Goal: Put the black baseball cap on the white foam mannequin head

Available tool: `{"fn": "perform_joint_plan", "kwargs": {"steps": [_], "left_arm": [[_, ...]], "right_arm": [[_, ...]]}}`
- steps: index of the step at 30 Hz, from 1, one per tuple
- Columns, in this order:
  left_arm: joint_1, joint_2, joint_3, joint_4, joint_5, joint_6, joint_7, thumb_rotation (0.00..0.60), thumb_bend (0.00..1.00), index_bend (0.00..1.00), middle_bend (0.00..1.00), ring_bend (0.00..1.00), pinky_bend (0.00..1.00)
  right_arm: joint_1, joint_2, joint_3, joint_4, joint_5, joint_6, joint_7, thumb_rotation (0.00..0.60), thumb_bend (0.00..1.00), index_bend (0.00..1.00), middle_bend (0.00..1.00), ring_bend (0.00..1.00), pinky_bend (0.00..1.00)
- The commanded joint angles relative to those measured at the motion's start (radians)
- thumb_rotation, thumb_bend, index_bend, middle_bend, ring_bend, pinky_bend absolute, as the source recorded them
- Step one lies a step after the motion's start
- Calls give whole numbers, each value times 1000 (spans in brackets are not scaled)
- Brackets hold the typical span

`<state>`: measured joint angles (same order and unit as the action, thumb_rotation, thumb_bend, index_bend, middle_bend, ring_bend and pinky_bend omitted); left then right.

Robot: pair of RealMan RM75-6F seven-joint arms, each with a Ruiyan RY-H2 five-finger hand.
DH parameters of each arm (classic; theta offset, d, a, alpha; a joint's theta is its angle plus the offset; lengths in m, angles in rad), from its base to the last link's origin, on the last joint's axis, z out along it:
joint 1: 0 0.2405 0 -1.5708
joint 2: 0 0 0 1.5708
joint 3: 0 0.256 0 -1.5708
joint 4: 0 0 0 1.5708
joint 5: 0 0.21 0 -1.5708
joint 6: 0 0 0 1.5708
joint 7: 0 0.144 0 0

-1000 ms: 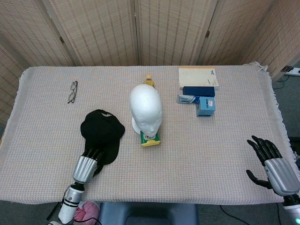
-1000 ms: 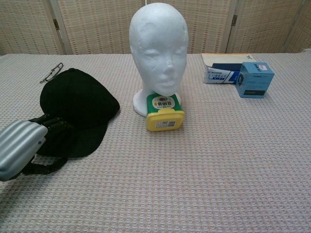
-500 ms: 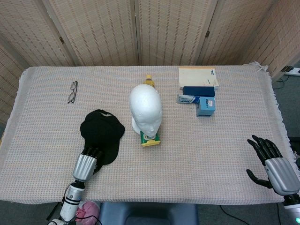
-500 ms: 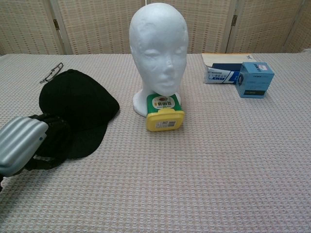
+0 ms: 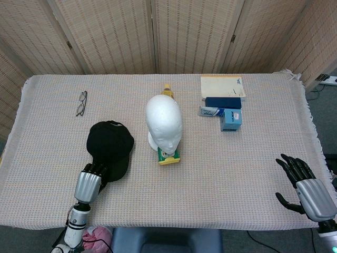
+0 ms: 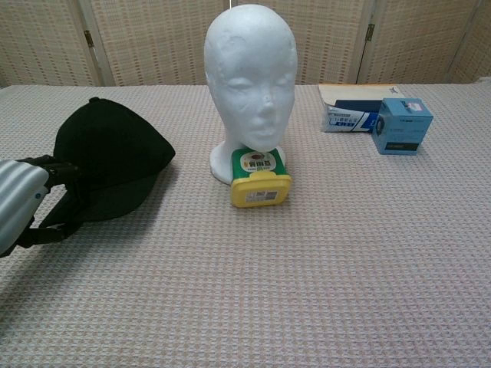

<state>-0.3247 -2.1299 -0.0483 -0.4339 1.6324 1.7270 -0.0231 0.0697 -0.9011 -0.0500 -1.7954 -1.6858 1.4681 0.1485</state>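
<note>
The left hand (image 6: 19, 205) grips the brim of the black baseball cap (image 5: 109, 147), near the table's front-left part. The white foam mannequin head (image 5: 164, 125) is bare, so placing remains. The right hand (image 5: 310, 190) rests with fingers spread.

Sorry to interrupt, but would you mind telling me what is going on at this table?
The left robot hand grips the black baseball cap by its brim, near the table's front edge. The white foam mannequin head stands bare at the centre, a yellow bottle lying at its base. The right robot hand hangs open, holding nothing.
</note>
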Motion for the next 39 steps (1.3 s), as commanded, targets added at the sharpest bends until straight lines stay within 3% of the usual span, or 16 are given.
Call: {"fn": "perform_joint_plan", "kwargs": {"steps": [1, 16, 39], "left_arm": [[-5, 13, -3, -11, -1, 12, 9, 600, 404, 580, 598, 451, 543], [-53, 174, 7, -74, 49, 126, 151, 600, 421, 635, 650, 490, 575], [-83, 522, -85, -556, 71, 200, 387, 600, 422, 632, 651, 490, 575]], "right_arm": [[-2, 0, -1, -1, -3, 4, -1, 600, 254, 0, 0, 0, 0], [-11, 3, -5, 2, -19, 25, 13, 600, 255, 0, 0, 0, 0], [-11, -1, -9, -4, -27, 23, -1, 600, 255, 0, 0, 0, 0]]}}
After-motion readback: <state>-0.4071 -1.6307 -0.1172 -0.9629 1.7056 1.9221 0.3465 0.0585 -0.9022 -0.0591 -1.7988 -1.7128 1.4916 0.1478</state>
